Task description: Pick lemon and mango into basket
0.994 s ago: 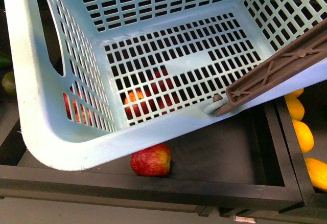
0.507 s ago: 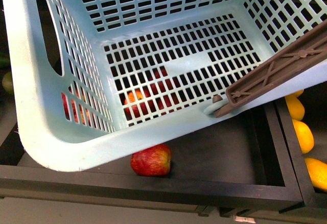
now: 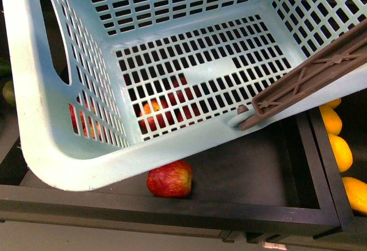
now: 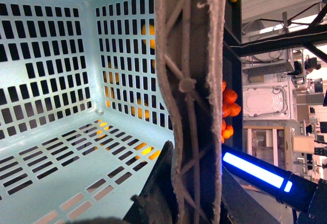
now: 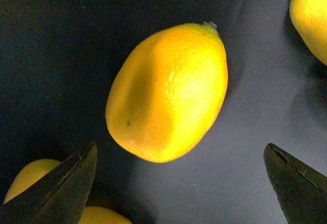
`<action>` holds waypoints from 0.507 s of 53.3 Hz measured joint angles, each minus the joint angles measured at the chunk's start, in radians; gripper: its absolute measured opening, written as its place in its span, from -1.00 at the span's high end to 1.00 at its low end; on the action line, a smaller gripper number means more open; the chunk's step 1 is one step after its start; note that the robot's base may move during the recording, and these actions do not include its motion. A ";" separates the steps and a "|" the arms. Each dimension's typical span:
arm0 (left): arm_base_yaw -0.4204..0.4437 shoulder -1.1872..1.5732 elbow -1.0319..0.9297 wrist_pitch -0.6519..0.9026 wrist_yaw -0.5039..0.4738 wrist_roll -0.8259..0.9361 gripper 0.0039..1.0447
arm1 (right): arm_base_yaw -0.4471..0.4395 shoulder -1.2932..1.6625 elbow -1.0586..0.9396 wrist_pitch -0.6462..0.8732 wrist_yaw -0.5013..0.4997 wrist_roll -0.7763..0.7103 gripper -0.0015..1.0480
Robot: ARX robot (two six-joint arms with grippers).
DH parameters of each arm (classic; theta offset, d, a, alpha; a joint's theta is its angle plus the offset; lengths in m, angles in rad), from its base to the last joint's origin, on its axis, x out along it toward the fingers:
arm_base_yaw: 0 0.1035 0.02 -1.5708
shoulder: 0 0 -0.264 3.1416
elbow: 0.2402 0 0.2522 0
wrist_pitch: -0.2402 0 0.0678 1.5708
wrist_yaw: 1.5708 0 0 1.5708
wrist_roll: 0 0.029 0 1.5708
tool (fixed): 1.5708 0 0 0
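Left hand (image 4: pixel 191 201) pinches the brown handle (image 4: pixel 191 81) of the basket (image 3: pixel 63 159), which hangs tilted above a black tray (image 3: pixel 172 211) holding a red apple (image 3: pixel 170 179); more red fruit (image 3: pixel 150 110) shows through the slotted floor. Right hand (image 5: pixel 180 150) is spread wide over the lemon (image 5: pixel 168 91), fingertips (image 5: pixel 71 183) either side and clear of it. The lemon lies on a dark surface (image 5: pixel 61 40), outside the basket, with other yellow fruit (image 5: pixel 312 14) near but not touching.
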 joint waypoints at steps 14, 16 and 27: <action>0.000 0.000 0.000 0.000 0.000 0.000 0.88 | -0.002 0.085 0.132 -0.047 0.014 -0.004 -0.83; 0.000 0.000 0.000 0.000 0.000 0.000 0.88 | -0.003 0.098 0.153 -0.058 0.017 -0.004 -0.83; 0.000 0.000 0.000 0.000 0.000 0.000 0.88 | -0.009 0.138 0.234 -0.094 0.026 -0.004 -0.83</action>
